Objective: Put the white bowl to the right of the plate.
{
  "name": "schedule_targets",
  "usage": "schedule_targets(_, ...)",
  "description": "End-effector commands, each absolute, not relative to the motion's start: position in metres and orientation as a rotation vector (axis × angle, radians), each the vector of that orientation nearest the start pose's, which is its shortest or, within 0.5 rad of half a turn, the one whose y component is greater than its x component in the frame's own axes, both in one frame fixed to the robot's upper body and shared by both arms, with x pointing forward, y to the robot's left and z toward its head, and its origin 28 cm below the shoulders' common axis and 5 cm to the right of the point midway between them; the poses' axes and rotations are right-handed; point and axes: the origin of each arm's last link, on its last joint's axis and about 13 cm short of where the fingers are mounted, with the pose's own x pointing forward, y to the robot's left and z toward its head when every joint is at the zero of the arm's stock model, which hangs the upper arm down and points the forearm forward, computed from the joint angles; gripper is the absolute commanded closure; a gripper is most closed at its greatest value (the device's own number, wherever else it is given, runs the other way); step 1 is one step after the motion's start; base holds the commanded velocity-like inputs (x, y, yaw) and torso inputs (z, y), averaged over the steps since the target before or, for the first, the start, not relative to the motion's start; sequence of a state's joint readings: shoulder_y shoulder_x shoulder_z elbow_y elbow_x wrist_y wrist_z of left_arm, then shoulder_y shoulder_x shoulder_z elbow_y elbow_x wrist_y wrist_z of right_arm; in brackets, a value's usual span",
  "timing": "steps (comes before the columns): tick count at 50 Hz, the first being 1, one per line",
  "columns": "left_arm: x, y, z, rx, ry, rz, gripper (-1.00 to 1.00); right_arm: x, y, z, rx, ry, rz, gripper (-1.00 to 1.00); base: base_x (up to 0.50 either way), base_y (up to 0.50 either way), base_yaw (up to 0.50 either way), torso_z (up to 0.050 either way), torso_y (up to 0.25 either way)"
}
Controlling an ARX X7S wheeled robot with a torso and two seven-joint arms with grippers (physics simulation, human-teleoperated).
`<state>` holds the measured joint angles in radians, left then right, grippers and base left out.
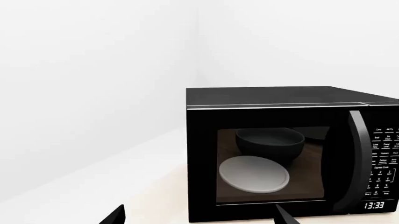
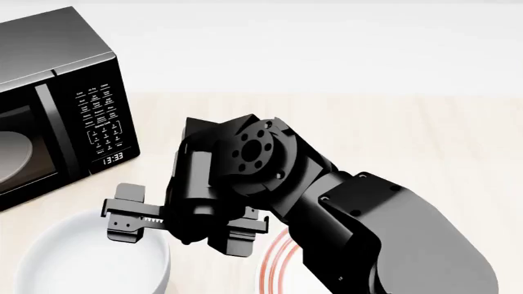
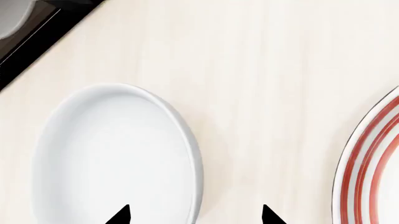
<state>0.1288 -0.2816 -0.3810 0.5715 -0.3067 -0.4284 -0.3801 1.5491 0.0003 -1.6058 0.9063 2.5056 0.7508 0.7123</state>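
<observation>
The white bowl (image 2: 82,263) sits on the pale wooden counter at the head view's lower left, just in front of the microwave. The plate (image 2: 274,266), with red rings, lies right of it, mostly hidden under my right arm. My right gripper (image 2: 184,229) hangs open above the bowl's right rim. In the right wrist view the gripper (image 3: 194,215) has one fingertip over the bowl (image 3: 112,158) and the other over bare counter, with the plate (image 3: 374,177) off to the side. My left gripper (image 1: 201,217) is open, empty, and faces the microwave.
A black microwave (image 2: 57,110) stands at the back left with its door shut. In the left wrist view its window (image 1: 271,165) shows a grey disc and a dark bowl shape. A white wall runs behind the counter (image 2: 392,135).
</observation>
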Motion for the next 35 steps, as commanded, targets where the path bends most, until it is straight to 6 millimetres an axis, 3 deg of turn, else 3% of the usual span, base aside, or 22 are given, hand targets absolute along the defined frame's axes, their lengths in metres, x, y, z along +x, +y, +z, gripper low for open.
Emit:
schedule_targets(1,0.166,0.311,0.106,0.038,-0.106,0.574,-1.00,0.346,0.040,0.221,0.216,1.146,0.282,-1.00,0.00,0.00,0.00,0.000,0.000)
schedule_targets(16,0.166,0.311,0.106,0.036,-0.108,0.571,-1.00,0.344,0.041,0.213,0.274,1.154,0.351,-1.00,0.00,0.00,0.00,0.000,0.000)
schedule_targets(35,0.164,0.312,0.107,0.034,-0.115,0.573,-1.00,0.346,0.038,0.200,0.302,1.169,0.310,-1.00,0.00,0.00,0.00,0.000,0.000)
